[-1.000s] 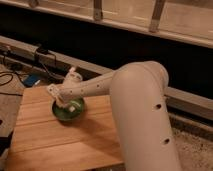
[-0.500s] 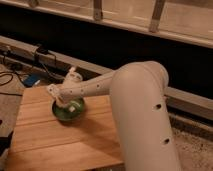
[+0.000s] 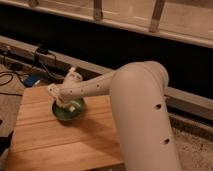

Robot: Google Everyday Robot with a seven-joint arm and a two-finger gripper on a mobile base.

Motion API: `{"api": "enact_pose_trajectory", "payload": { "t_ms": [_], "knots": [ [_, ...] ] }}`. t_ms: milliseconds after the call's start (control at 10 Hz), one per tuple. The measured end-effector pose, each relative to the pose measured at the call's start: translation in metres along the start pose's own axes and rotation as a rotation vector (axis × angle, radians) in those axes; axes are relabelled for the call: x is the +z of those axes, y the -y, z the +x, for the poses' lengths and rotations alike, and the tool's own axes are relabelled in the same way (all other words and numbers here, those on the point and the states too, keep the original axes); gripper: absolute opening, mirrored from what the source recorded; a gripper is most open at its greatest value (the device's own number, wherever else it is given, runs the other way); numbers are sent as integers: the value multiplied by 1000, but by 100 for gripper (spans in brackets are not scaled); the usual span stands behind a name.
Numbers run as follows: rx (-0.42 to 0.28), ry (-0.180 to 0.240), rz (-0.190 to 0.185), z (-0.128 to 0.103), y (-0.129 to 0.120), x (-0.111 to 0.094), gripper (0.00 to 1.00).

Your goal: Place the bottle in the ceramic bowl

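Little had shifted since earlier: gripper hung over the ceramic bowl, bottle inside; finger state unclear. Risk: withdrawal tipping the bowl.

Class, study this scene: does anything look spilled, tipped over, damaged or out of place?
Nothing stands out. The green ceramic bowl sits upright on the wooden table, with the gripper directly over it and something pale, probably the bottle, inside. No spill shows.

white gripper over green ceramic bowl
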Motion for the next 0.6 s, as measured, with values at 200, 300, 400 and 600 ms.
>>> {"api": "enact_pose_trajectory", "payload": {
  "t_ms": [200,300,400,600],
  "knots": [
    [0,0,0,0,0,0,80],
    [0,0,0,0,0,0,80],
    [0,0,0,0,0,0,80],
    [0,0,0,0,0,0,80]
  ]
}}
